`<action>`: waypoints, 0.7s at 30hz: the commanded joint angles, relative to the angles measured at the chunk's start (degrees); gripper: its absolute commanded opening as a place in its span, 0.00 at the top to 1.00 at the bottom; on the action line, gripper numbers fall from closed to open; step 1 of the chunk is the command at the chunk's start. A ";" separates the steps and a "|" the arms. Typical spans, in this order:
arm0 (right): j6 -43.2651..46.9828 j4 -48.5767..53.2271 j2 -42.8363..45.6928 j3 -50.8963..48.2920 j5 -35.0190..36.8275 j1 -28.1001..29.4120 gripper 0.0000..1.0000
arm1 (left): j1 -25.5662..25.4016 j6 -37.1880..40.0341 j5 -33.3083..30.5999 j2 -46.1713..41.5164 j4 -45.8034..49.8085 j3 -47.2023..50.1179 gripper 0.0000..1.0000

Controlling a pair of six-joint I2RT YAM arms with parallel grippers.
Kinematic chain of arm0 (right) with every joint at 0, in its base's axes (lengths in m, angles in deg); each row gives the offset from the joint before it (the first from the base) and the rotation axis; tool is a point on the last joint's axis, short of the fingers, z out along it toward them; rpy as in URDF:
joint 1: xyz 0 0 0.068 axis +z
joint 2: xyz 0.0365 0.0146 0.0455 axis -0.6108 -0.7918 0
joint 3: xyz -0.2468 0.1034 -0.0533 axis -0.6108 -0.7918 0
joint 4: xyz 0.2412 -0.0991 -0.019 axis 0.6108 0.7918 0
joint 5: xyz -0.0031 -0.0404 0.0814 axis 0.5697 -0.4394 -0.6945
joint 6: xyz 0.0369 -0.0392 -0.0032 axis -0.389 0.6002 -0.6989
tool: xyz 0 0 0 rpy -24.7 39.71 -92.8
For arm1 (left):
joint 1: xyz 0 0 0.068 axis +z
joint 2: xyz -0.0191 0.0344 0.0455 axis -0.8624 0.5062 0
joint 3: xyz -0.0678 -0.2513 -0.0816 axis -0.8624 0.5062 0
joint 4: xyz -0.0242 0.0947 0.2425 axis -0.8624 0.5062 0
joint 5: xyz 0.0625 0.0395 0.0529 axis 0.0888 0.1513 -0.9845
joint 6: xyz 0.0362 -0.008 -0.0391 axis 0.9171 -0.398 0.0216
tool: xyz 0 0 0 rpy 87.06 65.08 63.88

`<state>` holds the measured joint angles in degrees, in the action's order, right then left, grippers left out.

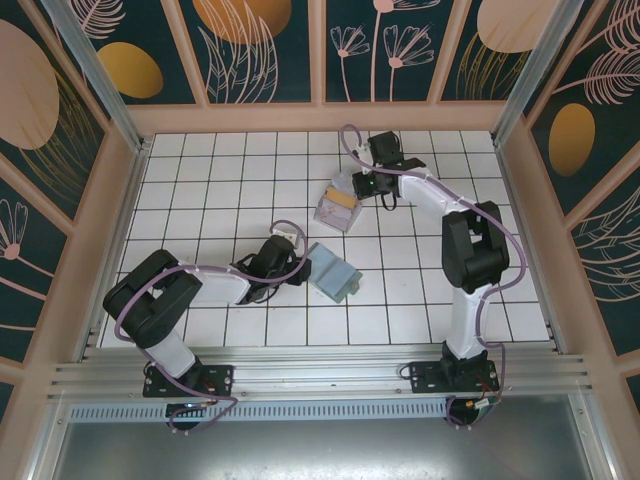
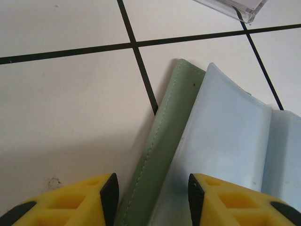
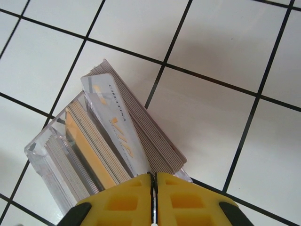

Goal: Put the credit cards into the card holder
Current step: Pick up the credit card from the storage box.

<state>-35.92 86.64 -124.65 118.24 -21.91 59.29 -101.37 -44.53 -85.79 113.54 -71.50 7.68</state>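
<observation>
Right gripper (image 3: 153, 184) not yet clamped on credit card (image 3: 113, 120); long axis points up-left, away from jaws.

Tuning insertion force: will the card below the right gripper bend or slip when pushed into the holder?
The card looks thin and glossy and is not yet pinched by the right gripper; it may pivot or slip. It juts straight, so probably stiff. The card holder has a curved inner leaf that looks soft and may give.
</observation>
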 commanded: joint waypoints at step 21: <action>-5.71 -8.86 6.75 -6.77 -20.98 -5.52 1.00 | 0.50 -0.55 0.92 2.30 1.37 -0.14 0.54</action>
<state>-39.70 80.74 -121.72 112.64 -38.07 54.92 -101.32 -44.53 -85.79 113.67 -71.74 7.68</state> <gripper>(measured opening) 0.048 0.466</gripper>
